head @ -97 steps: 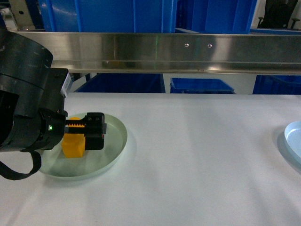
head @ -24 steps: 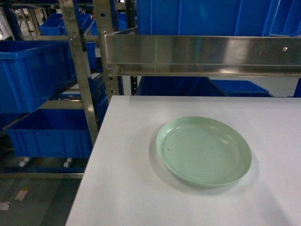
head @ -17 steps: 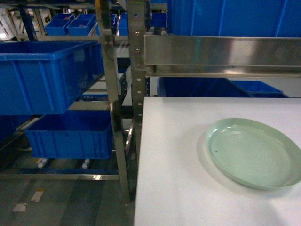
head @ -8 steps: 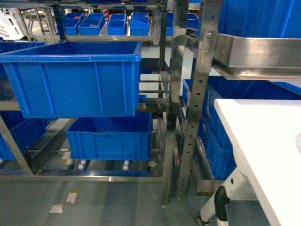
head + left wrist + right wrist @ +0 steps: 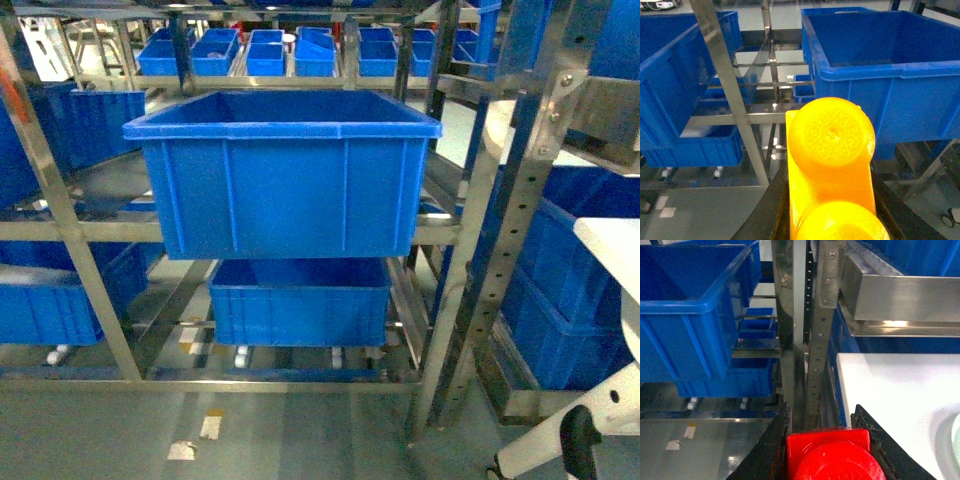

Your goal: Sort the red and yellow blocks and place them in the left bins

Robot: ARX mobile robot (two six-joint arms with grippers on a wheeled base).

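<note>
The left gripper (image 5: 832, 220) is squeezed tight on a yellow block (image 5: 831, 170). Its two dark fingers (image 5: 767, 210) press on the block's sides. The block is shiny and orange-yellow, with two round bumps on top. It fills the bottom of the left wrist view. It is up in the air, not in any bin.

The right gripper (image 5: 827, 450) is squeezed tight on a red block (image 5: 829, 455). Its dark fingers (image 5: 776, 445) touch the block on both sides. Only the top of the red block shows, with one round bump. It is in the air too, just beside the edge of a white table (image 5: 890, 390).

In front of the yellow block and a bit to the right is a big blue bin (image 5: 880, 65). It is deep, with smooth walls and a thick rim. It sits on a shiny metal rack (image 5: 727, 95). In the head view this same big blue bin (image 5: 285, 170) is in the middle, and no block can be seen inside it. A lower blue bin (image 5: 298, 300) sits right under it on the rack. More blue bins stand to the left and far behind. The small far ones (image 5: 265, 50) are in a row at the top.

The grippers do not show in the head view. A corner of the white table is at its right edge.
</note>
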